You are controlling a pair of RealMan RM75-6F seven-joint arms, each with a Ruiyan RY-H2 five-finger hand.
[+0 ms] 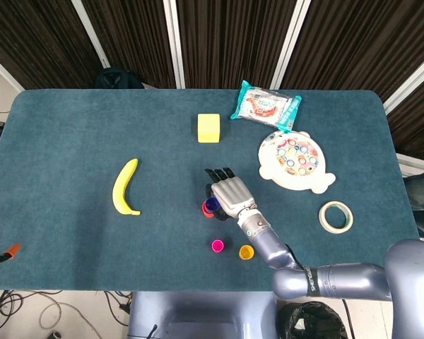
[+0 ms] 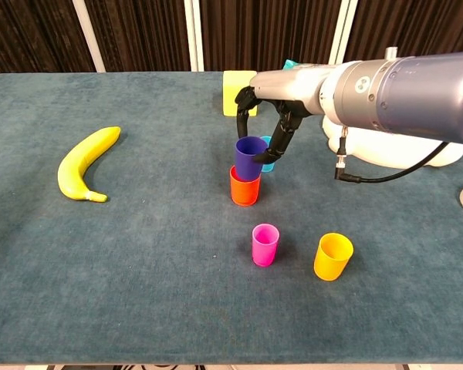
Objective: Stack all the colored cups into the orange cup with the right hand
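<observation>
Right hand (image 2: 264,116) has the blue cup (image 2: 249,157) pinched, bottom already poking into the orange cup (image 2: 245,187) directly underneath, slightly tilted. Looks like straight down seats it. Left hand isn't showing anywhere.

Teal table (image 1: 71,155): banana (image 1: 125,187), cups (image 2: 333,256)

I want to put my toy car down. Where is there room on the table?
Bare cloth left of the banana and along the front edge left of the pink cup. It is crowded around the orange cup, where the right hand holds the purple cup.
</observation>
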